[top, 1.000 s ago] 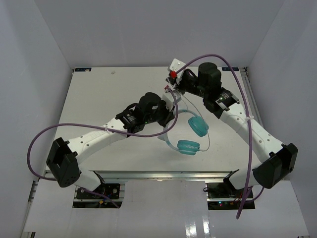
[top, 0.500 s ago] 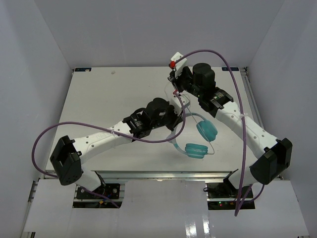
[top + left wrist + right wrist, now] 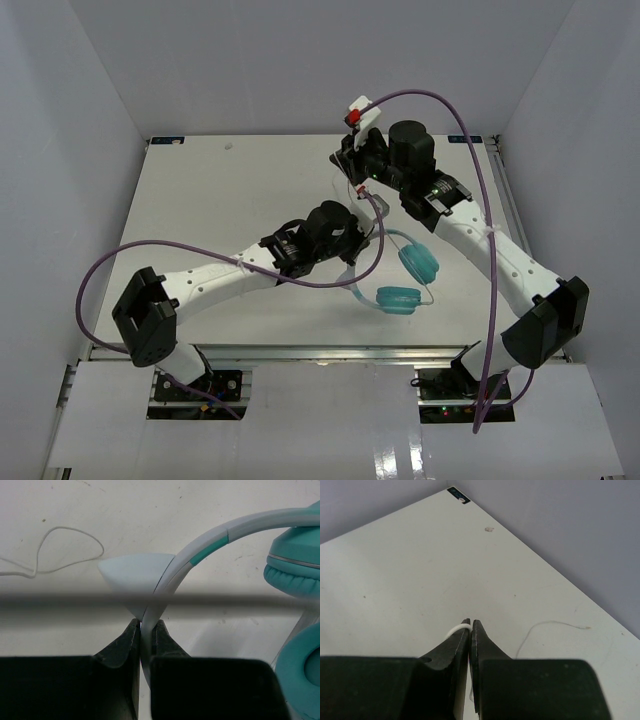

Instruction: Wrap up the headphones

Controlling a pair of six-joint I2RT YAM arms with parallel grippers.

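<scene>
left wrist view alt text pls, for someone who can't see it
The left gripper is shut on the pale headband of the headphones. Two teal ear cups show at the right edge, and a thin white cord loops on the table at upper left.

The left arm (image 3: 215, 280) reaches mid-tabletop (image 3: 200, 200), left gripper (image 3: 146, 625) pinched tight; the right arm (image 3: 500, 260) stretches toward the far edge, right gripper (image 3: 471, 624) likewise pinched.

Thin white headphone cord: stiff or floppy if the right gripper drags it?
Probably floppy: the thin white cord of the teal headphones lies in loose, uneven loops on the white table. Likely very light, so it should trail after a pull rather than push. It looks hair-thin at the shut tips of the right gripper, so it may slip through.
</scene>
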